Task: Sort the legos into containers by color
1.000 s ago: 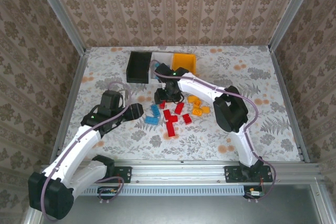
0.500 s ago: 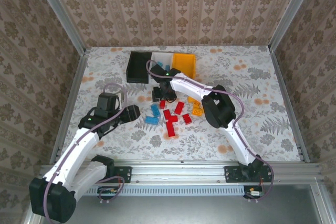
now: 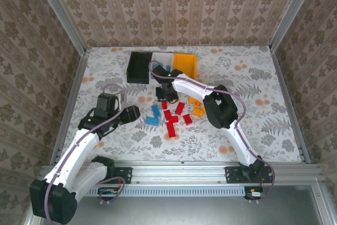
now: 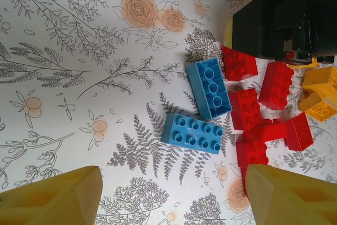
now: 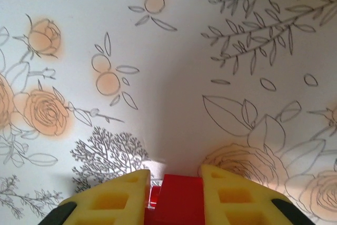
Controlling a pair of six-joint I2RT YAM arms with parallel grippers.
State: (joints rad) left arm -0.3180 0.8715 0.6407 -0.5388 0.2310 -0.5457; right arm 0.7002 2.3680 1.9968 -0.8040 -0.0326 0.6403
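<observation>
The right gripper (image 5: 175,173) has its fingers closed on a red lego brick (image 5: 181,199) just in front of the white bin (image 3: 160,56). Lift it clear of the loose red bricks (image 3: 172,122) on the worktop (image 3: 253,77), and release only when squarely over the bin chosen for red. The left gripper (image 4: 171,171), fingers spread wide and empty, hovers farther in front of the white bin and to its left, beside two blue bricks (image 4: 209,88). The right wrist view confirms the grasp, which the top view hides; the top view supplies the bin layout.
</observation>
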